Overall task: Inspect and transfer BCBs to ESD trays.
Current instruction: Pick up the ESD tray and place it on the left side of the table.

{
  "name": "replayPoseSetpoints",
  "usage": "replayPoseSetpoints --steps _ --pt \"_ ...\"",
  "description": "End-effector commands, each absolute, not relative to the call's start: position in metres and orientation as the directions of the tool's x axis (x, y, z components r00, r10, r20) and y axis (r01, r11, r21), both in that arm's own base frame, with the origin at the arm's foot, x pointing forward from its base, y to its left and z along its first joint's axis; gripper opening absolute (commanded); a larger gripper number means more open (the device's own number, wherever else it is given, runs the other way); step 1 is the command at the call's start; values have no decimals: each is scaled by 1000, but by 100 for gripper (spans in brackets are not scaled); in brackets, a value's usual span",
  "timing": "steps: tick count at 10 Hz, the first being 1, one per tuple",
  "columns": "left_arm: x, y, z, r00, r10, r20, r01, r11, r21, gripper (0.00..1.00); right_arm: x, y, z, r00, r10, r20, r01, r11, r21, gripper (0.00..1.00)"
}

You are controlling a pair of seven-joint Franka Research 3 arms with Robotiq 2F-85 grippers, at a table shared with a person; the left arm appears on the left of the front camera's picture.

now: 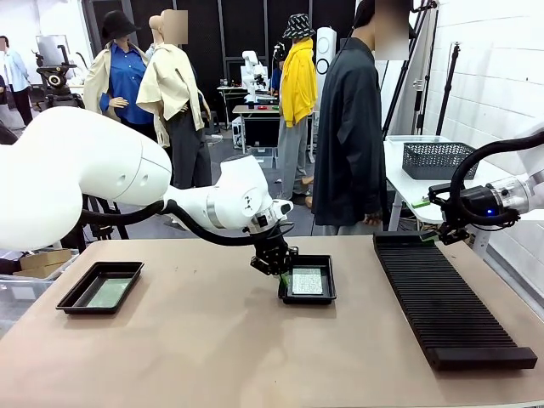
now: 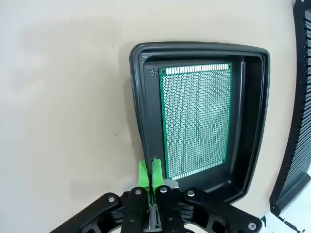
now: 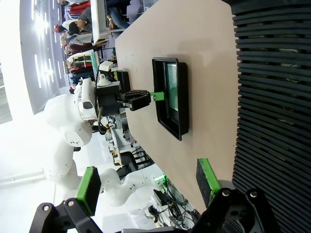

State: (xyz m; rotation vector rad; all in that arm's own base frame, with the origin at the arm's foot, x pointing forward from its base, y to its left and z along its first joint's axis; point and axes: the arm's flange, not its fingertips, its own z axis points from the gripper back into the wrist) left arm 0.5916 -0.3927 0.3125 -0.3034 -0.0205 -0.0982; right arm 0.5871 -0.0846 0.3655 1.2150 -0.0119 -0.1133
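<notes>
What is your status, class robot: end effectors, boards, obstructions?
Left end effector shut, gripping centre tray's rim. Right end effector open, over slotted rack. Green board flat in tray. No obstruction.

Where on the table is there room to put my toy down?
Bare tabletop runs along the near edge, and between the left tray and the middle tray. A narrower strip lies between that middle tray and the rack. It is crowded at the middle tray's left rim, where the shut left gripper sits.
</notes>
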Motion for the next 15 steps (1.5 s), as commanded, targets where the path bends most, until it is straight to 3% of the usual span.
replayPoseSetpoints --steps 1,7,15 --pt "591 -392 311 995 -84 51 96 949 -301 0 589 -82 366 992 -106 -64 97 347 933 100" --pt "592 -393 312 995 -92 37 99 949 -298 0 589 -82 366 992 -106 -64 97 347 933 100" --pt "597 -293 318 996 -84 14 84 941 -326 0 589 -82 366 992 -106 -64 97 347 933 100"
